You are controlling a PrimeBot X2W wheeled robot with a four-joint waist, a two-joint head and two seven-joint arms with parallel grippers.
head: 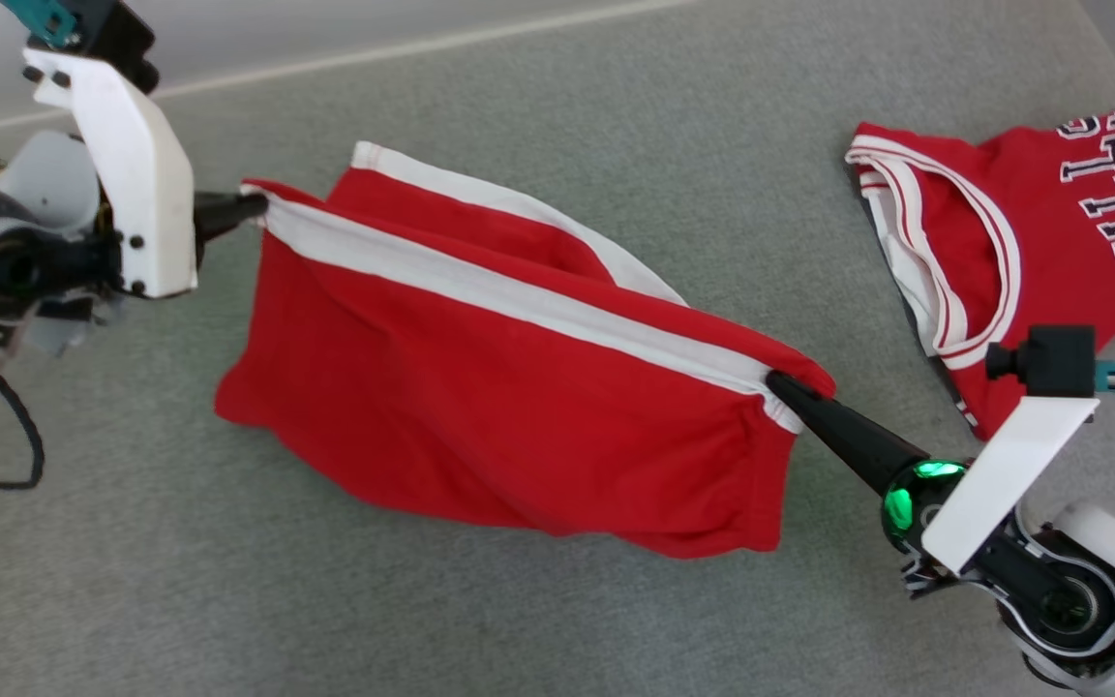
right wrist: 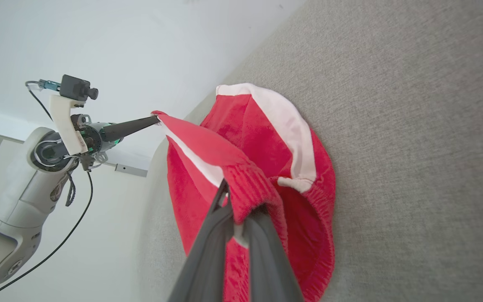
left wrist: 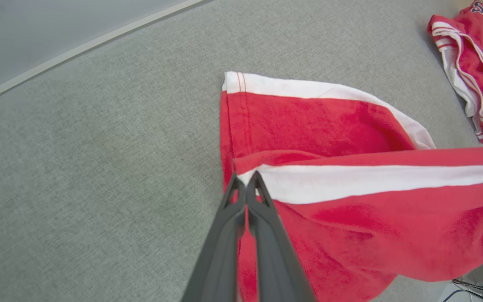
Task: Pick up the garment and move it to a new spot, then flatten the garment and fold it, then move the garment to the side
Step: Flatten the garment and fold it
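Note:
The garment (head: pixel 480 407) is a pair of red shorts with white side stripes, held stretched between both arms above the grey surface, its lower part sagging onto it. My left gripper (head: pixel 253 205) is shut on the hem end of the striped edge, also seen in the left wrist view (left wrist: pixel 246 179). My right gripper (head: pixel 778 384) is shut on the gathered waistband end (right wrist: pixel 245 197). The other leg of the garment (left wrist: pixel 308 121) trails behind on the surface. In the right wrist view the left arm's fingers (right wrist: pixel 130 126) pinch the far corner.
A red basketball jersey (head: pixel 1032 232) with white trim and lettering lies at the right edge of the grey fabric surface (head: pixel 557 620). A pale strip (head: pixel 325 63) borders the surface at the back. A black cable (head: pixel 20 445) hangs by the left arm.

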